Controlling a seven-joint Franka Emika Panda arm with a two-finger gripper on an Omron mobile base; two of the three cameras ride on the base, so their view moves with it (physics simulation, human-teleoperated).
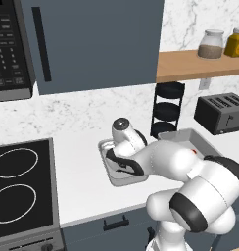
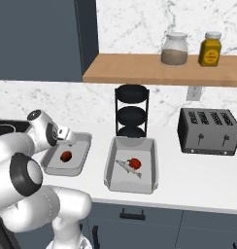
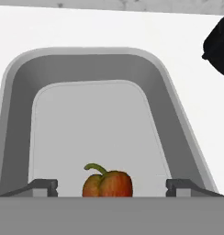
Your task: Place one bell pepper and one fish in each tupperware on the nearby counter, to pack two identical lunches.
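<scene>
Fingers [image 3: 112, 186] are spread wide open with a bell pepper [image 3: 108, 183] sitting loose between them in the left tupperware [image 2: 81, 148]. The right tupperware [image 2: 113, 160], mid-bench [image 2: 198, 180], holds a fish [image 2: 126, 168] plus another pepper [image 2: 135, 162]

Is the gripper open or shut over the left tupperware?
Open. In the hand view the gripper fingertips stand wide apart, with the bell pepper lying loose between them in the tupperware.

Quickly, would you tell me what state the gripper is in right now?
Gripper: open, holding nothing; the bell pepper sits between its spread fingertips in the left tupperware.
</scene>
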